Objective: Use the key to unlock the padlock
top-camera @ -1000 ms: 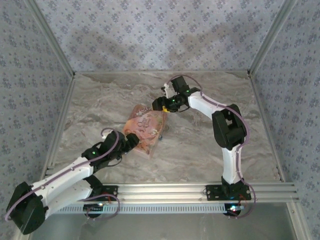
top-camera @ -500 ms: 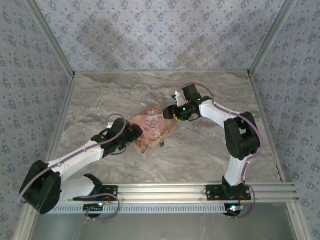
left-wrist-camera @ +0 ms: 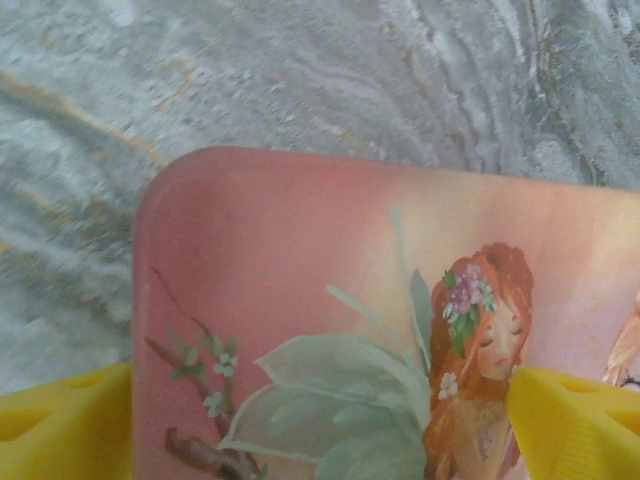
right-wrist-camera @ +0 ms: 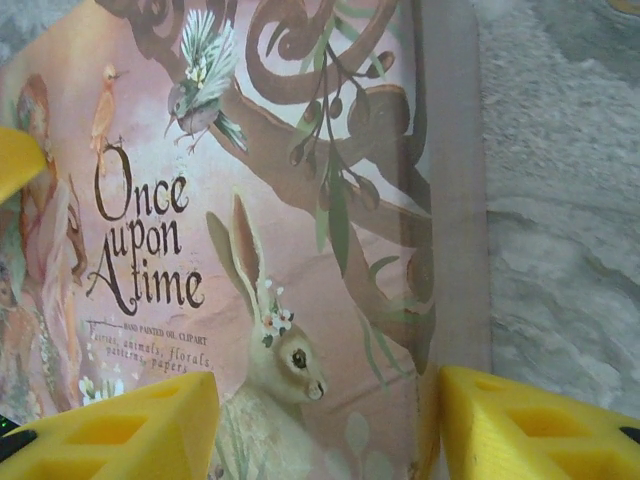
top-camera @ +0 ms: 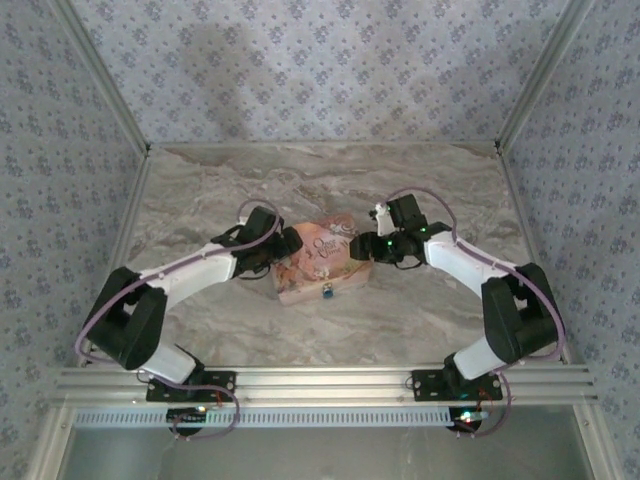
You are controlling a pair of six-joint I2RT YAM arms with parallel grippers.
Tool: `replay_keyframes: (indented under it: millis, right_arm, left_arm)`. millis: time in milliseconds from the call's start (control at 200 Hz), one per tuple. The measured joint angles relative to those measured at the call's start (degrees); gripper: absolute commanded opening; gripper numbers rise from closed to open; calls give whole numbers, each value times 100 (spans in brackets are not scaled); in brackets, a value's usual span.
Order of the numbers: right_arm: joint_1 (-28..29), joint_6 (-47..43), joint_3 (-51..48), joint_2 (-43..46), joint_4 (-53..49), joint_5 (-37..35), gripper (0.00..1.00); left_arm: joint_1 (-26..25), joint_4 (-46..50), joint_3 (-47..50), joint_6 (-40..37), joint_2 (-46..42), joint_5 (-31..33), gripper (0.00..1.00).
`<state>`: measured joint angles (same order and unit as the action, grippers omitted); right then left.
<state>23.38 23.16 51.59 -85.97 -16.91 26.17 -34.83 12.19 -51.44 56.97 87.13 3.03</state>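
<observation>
The padlock (top-camera: pixel 328 293) is a tiny blue speck at the near edge of the pink illustrated box (top-camera: pixel 320 262) in the middle of the table. The key is out of view. My left gripper (top-camera: pixel 286 248) is at the box's left end. In its wrist view the yellow fingertips (left-wrist-camera: pixel 62 428) stand wide apart over the box's corner (left-wrist-camera: pixel 330 300), so the left gripper (left-wrist-camera: pixel 320 430) is open. At the box's right end my right gripper (top-camera: pixel 366 247) is partly shut. Its yellow fingertips (right-wrist-camera: pixel 112 432) flank the rabbit picture on the box (right-wrist-camera: pixel 300 260), with the right gripper (right-wrist-camera: pixel 325 425) just above it.
A marbled tabletop (top-camera: pixel 420 310) lies inside patterned walls, with an aluminium rail (top-camera: pixel 330 380) along the near edge. Both forearms angle inward toward the box. Bare table lies behind the box and toward both sides.
The box has turned and shifted right and a little farther back. My left gripper swung up and right with it. The right gripper moved right and nearer, its jaws narrowing somewhat.
</observation>
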Motion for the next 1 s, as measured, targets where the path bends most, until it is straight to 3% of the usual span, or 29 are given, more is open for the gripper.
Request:
replay_keyframes:
  millis: [365, 800, 999]
  right_arm:
    - [0, 258, 9, -44, 72, -393, 60]
    - [76, 472, 629, -758, 271, -435, 61]
    - [127, 498, 730, -846, 339, -435, 66]
  left_arm:
    - [238, 109, -1134, -522, 1021, -162, 90]
    - [787, 393, -1952, -935, 1556, -452, 90]
    - [973, 468, -2085, -1049, 1622, -654, 90]
